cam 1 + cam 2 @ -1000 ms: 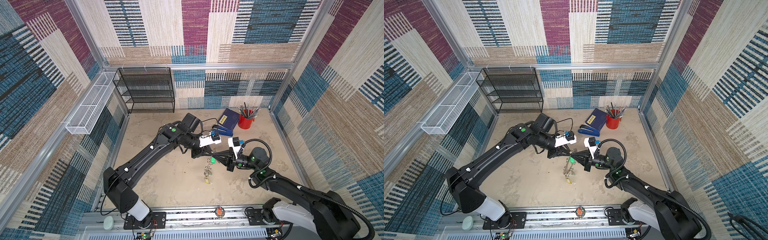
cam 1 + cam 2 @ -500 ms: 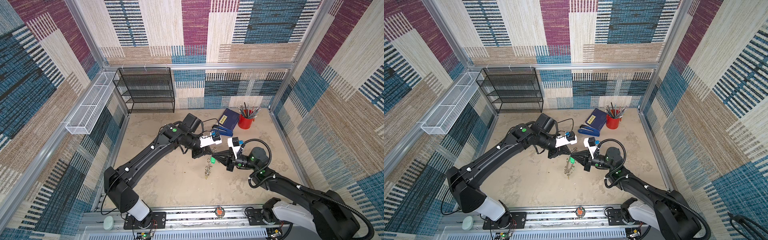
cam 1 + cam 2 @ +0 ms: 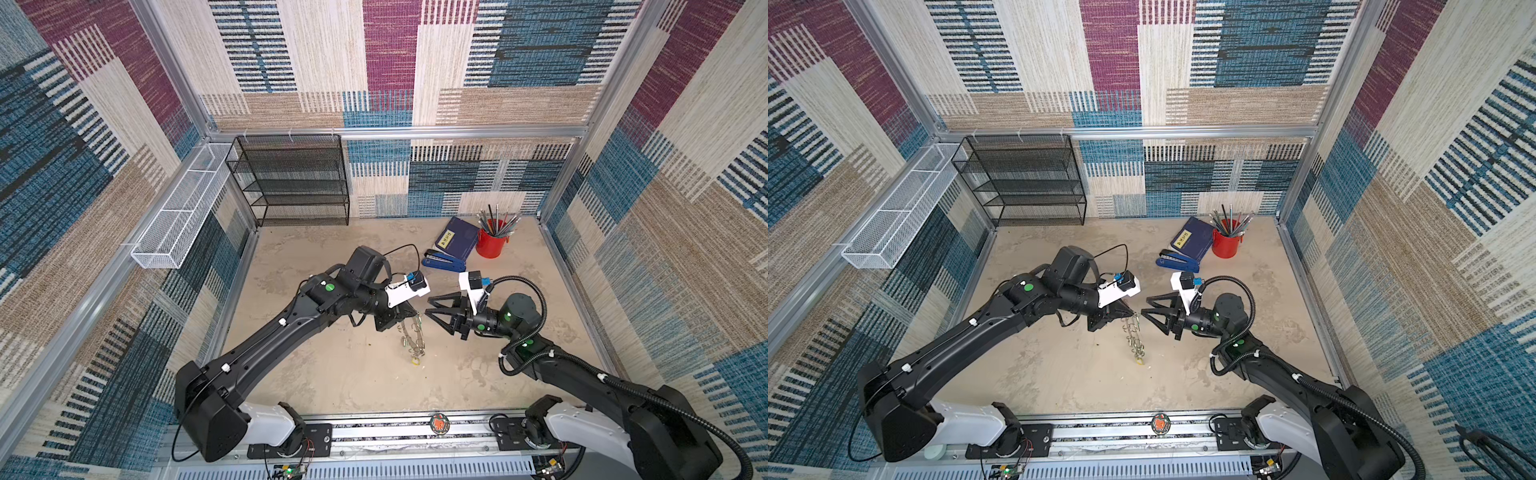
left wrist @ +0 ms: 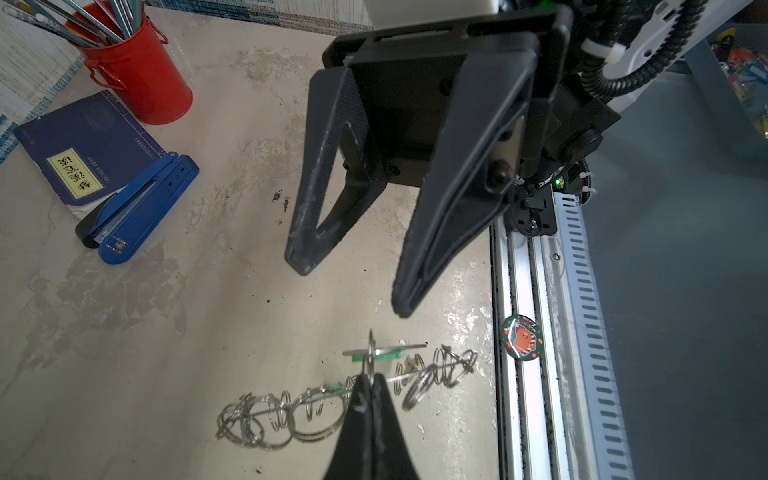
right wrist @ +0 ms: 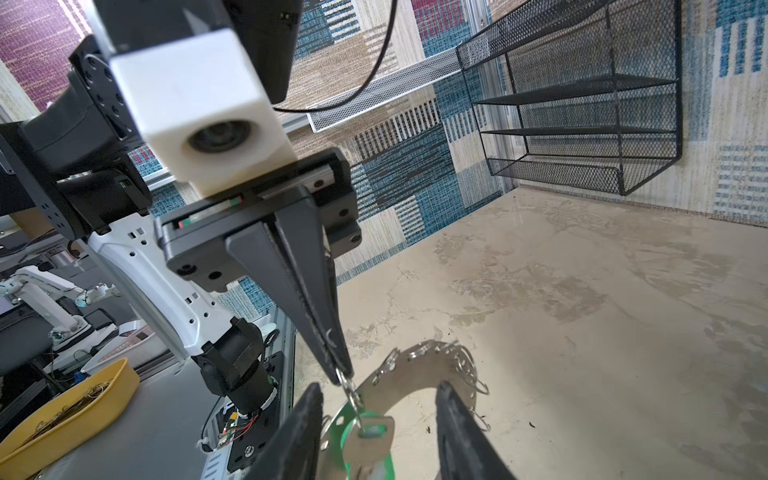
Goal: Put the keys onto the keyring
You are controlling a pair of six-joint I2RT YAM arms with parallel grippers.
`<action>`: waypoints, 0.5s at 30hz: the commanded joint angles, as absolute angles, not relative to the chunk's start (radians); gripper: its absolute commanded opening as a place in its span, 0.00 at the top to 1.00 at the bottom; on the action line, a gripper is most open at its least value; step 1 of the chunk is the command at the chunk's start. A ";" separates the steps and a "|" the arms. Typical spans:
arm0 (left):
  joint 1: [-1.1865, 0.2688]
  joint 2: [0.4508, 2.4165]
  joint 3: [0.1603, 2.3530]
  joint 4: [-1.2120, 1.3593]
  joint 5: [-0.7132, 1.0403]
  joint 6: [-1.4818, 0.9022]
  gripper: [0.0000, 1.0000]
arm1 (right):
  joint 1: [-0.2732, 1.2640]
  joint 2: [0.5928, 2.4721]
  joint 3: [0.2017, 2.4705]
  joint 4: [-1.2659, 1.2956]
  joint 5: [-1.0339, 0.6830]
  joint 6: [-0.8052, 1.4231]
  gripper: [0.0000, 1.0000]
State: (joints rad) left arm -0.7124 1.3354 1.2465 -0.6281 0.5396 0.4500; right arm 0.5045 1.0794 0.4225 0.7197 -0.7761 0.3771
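My left gripper [image 3: 415, 312] [image 4: 369, 376] is shut on a small split ring [image 5: 351, 392] of the keyring [image 3: 409, 337] [image 3: 1133, 334]. The keyring, a flat grey band [image 5: 415, 372] edged with silver rings [image 4: 291, 411], hangs edge-on below the gripper, above the table. A silver key with a green tag [image 5: 370, 440] [image 4: 382, 353] dangles from that split ring. My right gripper [image 3: 427, 306] [image 3: 1145, 306] [image 5: 376, 395] faces the left one, open, its fingers either side of the key without touching it. A yellow tag [image 3: 415, 361] shows at the keyring's low end.
A blue stapler [image 3: 444, 262], a dark blue book [image 3: 457, 239] and a red pen cup [image 3: 490, 243] stand at the back right. A black mesh shelf [image 3: 291, 183] is against the back wall, a white wire basket [image 3: 178, 216] on the left wall.
My right gripper has opened and let go of the green-tagged key, which now hangs from the split ring. My left gripper has closed fully on that ring.
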 commanded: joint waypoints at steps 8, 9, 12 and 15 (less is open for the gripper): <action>-0.704 1.182 1.056 -0.236 0.552 0.225 1.00 | 0.515 1.127 0.434 0.800 -0.881 0.400 0.63; -0.704 1.177 1.049 -0.228 0.557 0.220 1.00 | 0.517 1.128 0.434 0.800 -0.884 0.399 0.64; -0.704 1.178 1.041 -0.222 0.565 0.211 1.00 | 0.523 1.126 0.436 0.803 -0.890 0.395 0.64; -0.704 1.181 1.036 -0.215 0.571 0.207 1.00 | 0.525 1.124 0.435 0.800 -0.890 0.393 0.65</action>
State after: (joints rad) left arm -0.7048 1.1831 1.0412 -0.2878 0.5468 0.2390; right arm 0.5228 1.1255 0.4274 0.7662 -0.8719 0.3916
